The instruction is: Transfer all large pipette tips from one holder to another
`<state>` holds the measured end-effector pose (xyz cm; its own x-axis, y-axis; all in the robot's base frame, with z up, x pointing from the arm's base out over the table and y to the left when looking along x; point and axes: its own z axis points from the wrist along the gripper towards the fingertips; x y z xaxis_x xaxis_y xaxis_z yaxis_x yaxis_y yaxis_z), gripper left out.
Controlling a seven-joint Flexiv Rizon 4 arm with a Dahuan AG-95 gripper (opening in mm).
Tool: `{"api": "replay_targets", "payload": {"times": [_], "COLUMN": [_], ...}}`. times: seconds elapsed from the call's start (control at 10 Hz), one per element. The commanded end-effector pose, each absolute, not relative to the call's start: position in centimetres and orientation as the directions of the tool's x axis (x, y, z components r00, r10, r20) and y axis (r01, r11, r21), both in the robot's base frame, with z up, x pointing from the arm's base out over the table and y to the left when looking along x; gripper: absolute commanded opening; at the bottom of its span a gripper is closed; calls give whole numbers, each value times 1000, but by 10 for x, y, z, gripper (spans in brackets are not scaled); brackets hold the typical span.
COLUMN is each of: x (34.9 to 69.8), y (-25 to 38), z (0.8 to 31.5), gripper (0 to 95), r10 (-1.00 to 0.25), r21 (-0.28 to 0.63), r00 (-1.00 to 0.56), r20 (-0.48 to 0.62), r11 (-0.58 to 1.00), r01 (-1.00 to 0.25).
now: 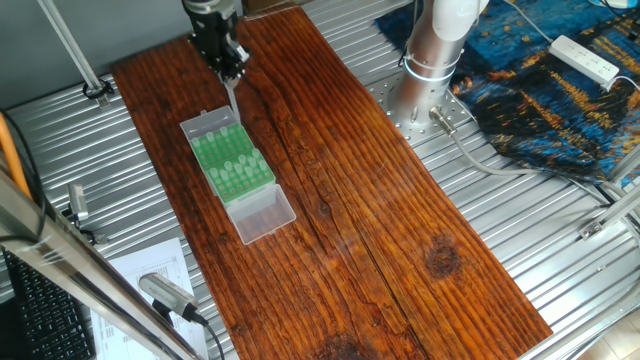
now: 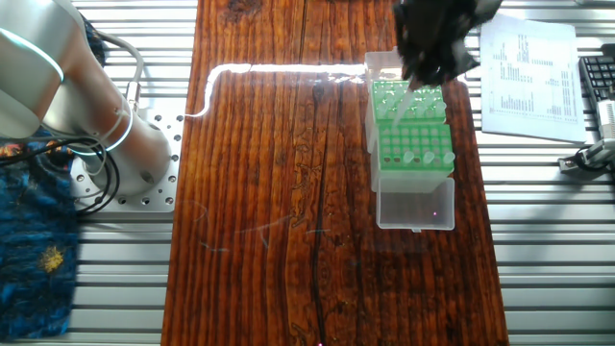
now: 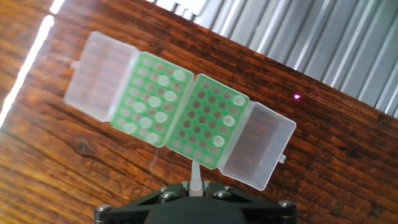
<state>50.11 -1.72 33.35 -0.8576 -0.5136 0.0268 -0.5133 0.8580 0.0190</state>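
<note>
Two racks (image 3: 180,112) sit side by side, touching, on the wooden tabletop (image 1: 380,220), each with an opened lid (image 3: 258,146) lying flat at its outer end. Large pipette tips (image 3: 155,102) stand in holes of both racks: many in one rack, a few along one edge of the other. Pincer (image 3: 196,190) hangs above the racks' long side, a single tip (image 3: 195,177) between its fingers, point toward the racks; arm base (image 1: 430,60) stands off the tabletop on the metal surface, beside the cloth (image 1: 560,90).
</note>
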Motion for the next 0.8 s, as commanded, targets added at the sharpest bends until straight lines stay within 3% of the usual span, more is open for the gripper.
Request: {"api": "replay_targets", "payload": {"times": [0.1, 0.5, 0.8], "x": [513, 533, 537], "y": [6, 78, 93], "z": [349, 345, 327], "gripper": [0, 0, 0], "r10": [-572, -633, -680], "r21": [12, -13, -36], "r00": [-820, -774, -732], "r20": [18, 30, 43], "r11": [820, 774, 731], "r01": [-572, -633, -681]}}
